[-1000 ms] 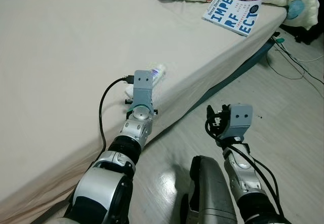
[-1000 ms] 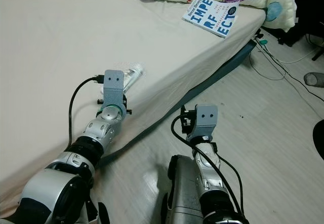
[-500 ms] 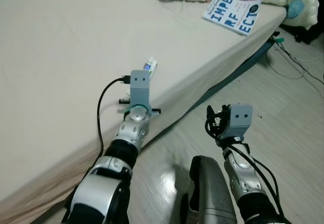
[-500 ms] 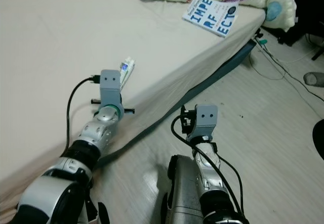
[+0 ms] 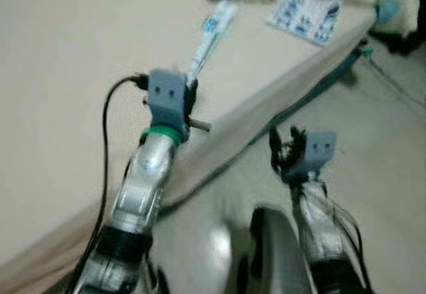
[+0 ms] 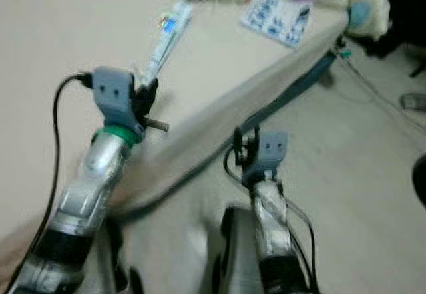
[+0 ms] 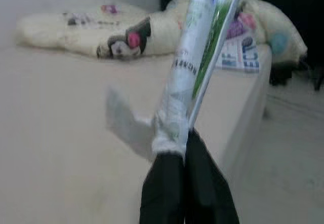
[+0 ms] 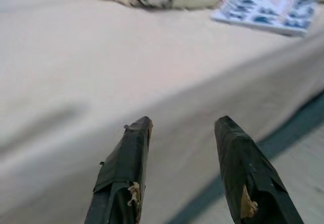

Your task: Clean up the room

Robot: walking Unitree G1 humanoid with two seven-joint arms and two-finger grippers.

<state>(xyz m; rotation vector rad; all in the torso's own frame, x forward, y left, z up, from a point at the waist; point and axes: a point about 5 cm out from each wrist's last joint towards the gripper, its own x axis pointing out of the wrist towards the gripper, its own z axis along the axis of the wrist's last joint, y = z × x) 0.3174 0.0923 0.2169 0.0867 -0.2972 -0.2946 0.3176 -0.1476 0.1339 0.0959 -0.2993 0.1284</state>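
Left gripper (image 7: 183, 148) pinches a packaged toothbrush (image 7: 195, 67), sticking up from its closed fingers above the bed (image 5: 60, 61). Right gripper (image 8: 182, 133) hangs beside the mattress, fingers spread, empty.

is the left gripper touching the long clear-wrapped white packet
Touching. In the left wrist view the left gripper has its black fingers shut on the lower end of the packet, held up above the beige bed.

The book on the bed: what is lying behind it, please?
Behind the book, at the bed's far end, lies a pale cream bedding or plush heap with cartoon prints. The frames are blurred, so its exact kind is unclear, and whatever lies behind that heap is covered.
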